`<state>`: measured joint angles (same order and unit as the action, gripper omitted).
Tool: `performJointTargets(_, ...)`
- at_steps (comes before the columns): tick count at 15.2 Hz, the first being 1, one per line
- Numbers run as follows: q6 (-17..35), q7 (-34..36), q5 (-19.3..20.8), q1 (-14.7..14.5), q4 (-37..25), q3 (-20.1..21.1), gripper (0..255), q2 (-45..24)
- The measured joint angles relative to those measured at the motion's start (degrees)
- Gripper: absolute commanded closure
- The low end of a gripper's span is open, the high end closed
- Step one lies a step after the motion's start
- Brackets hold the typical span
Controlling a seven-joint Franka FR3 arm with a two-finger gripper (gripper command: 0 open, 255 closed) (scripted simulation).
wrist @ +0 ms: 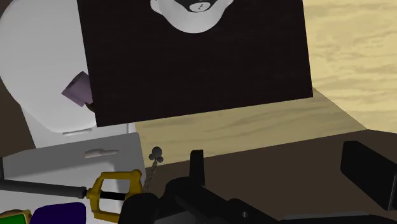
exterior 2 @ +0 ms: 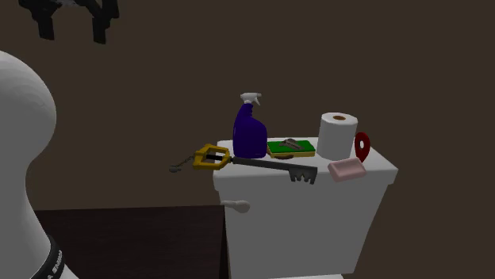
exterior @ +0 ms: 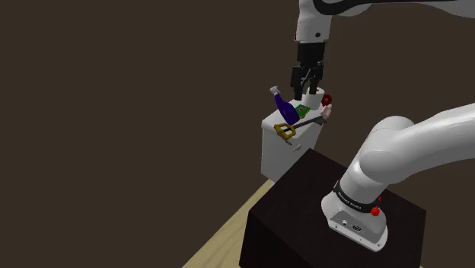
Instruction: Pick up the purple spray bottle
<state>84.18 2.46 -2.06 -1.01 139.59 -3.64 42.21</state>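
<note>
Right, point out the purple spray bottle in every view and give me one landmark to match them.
Shoulder view: the purple spray bottle with a white trigger stands on the white tank lid, at its end toward the view's left.
Second exterior view: the bottle stands upright on the lid's left part, beside a green sponge.
Wrist view: a purple patch, likely the bottle, next to the grey key with a gold handle.
Shared landmark: that key.

Purple spray bottle looks smooth and glossy; the pale plank floor reads as wood grain, pretty matt.
</note>
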Motion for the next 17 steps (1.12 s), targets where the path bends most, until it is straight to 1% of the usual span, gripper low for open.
performJointTargets(2,1.0,-0.4,0.5,0.2,0.6,-0.3,0,0.0)
performJointTargets(5,7.2,-1.9,2.7,1.0,4.3,-1.1,0,0.3)
performJointTargets(13,28.7,-7.7,10.7,4.9,12.8,-6.5,0,-3.4)
performJointTargets(17,40.8,-9.6,14.0,6.5,15.2,-9.1,0,-8.0)
